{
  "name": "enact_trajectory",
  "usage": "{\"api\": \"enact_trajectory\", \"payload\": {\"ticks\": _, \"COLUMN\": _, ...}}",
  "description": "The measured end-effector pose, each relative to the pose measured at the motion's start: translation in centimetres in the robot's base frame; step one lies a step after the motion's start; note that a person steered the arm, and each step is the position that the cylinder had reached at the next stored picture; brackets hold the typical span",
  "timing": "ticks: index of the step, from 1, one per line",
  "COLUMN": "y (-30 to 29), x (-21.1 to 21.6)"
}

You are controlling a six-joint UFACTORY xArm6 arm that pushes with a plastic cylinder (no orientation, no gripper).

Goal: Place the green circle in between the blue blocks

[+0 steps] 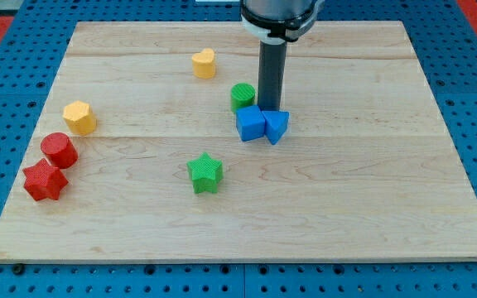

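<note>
The green circle stands on the wooden board just above and left of the blue cube, touching or nearly touching it. The blue triangle sits right against the cube's right side, with no gap between the two blue blocks. My tip comes down just right of the green circle, directly above the seam between the two blue blocks and touching or almost touching them.
A green star lies below the group at mid-board. A yellow heart is at upper middle. A yellow hexagon, a red circle and a red star sit near the board's left edge.
</note>
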State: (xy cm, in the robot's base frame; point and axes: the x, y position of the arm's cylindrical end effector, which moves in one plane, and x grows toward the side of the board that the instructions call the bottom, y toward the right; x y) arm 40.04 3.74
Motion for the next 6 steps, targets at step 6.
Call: {"api": "enact_trajectory", "payload": {"ticks": 6, "y": -3.3, "x": -5.8}}
